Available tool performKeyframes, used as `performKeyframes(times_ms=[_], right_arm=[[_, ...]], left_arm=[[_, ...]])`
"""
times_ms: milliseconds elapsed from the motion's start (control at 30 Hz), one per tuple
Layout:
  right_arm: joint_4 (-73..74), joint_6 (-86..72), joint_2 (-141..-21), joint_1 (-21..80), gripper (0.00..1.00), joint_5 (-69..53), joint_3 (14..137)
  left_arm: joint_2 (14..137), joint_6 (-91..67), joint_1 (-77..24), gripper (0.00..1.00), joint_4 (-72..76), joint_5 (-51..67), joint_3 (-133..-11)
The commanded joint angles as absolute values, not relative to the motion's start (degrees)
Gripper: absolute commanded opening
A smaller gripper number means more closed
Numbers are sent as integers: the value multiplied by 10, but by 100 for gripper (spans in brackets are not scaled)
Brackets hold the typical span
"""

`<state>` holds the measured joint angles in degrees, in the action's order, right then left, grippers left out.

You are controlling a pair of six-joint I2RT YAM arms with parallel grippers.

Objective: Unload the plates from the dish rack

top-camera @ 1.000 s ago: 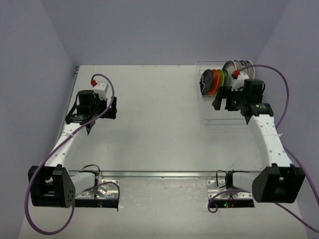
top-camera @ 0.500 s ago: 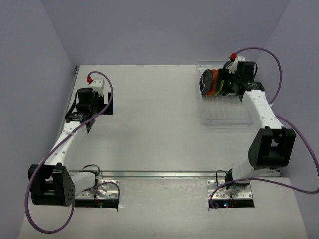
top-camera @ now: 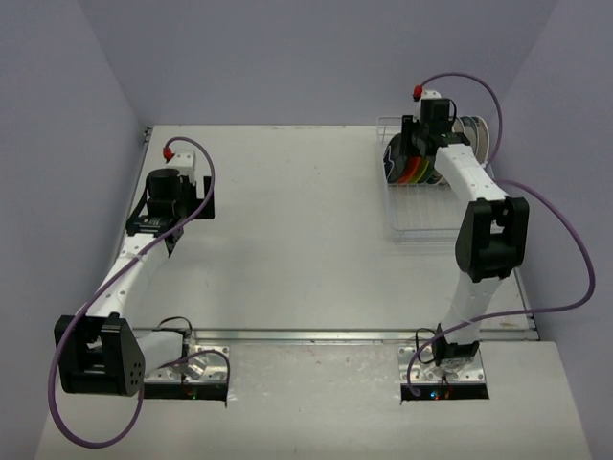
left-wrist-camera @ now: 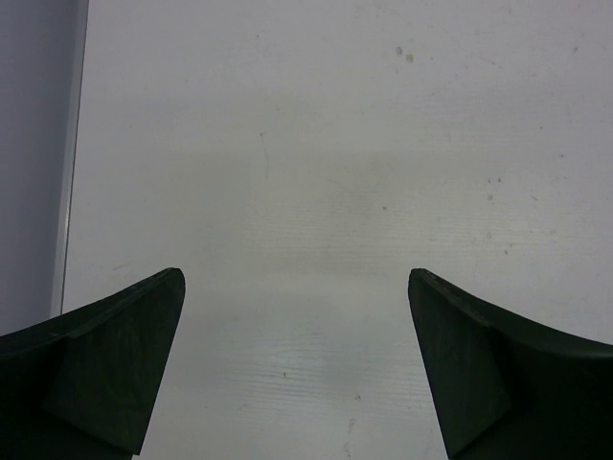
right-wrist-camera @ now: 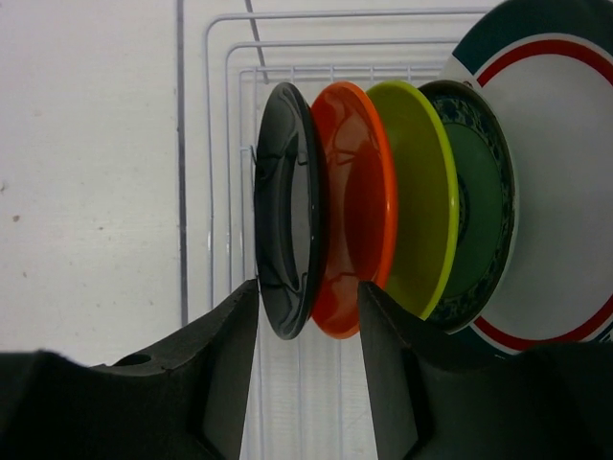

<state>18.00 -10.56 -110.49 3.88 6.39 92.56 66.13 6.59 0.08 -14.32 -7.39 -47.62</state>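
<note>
The dish rack [top-camera: 426, 218] stands at the table's far right, and its wires [right-wrist-camera: 218, 192] show in the right wrist view. Plates stand on edge in it: black [right-wrist-camera: 285, 220], orange [right-wrist-camera: 359, 192], lime green [right-wrist-camera: 420, 192], teal-patterned [right-wrist-camera: 481, 211] and a large white one with a red and teal rim [right-wrist-camera: 565, 192]. My right gripper [right-wrist-camera: 306, 292] reaches over the rack's back end [top-camera: 414, 153], half closed. Its fingers flank the lower rims of the black and orange plates together. Whether they press on them is unclear. My left gripper [left-wrist-camera: 297, 287] hangs open over bare table at the left [top-camera: 175, 211].
More large pale plates [top-camera: 476, 132] stand at the rack's far right end. The rack's near half holds no plates. The side wall and table edge [left-wrist-camera: 67, 192] lie just left of the left gripper. Purple cables loop off both arms.
The right arm swung from the rack's near side to its back end, over the plates, and its jaws narrowed around the black and orange rims. The left arm barely moved.
</note>
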Motion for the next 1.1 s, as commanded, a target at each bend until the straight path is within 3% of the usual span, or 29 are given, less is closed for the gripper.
performKeyframes(times_ms=[0,267,467,633,767,1067], right_arm=[[153,-97,-1119,37,46,95,957],[134,-73,-1169,37,44,105,966],[133,-72,-1188,41,29,117,985],[116,-45,-1176,61,9,154,984],[56,-1,-1134,88,1,201,942],[-18,129,-1081,140,0,316,947]], left_arm=[[664,57,-3,100,-113,-89,-488],[675,54,-3,100,-112,-103,-494],[683,50,-3,100,-112,-111,-493],[689,44,-2,100,-113,-115,-497],[691,42,-3,100,-113,-121,-499],[693,40,-3,100,-120,-140,-513]])
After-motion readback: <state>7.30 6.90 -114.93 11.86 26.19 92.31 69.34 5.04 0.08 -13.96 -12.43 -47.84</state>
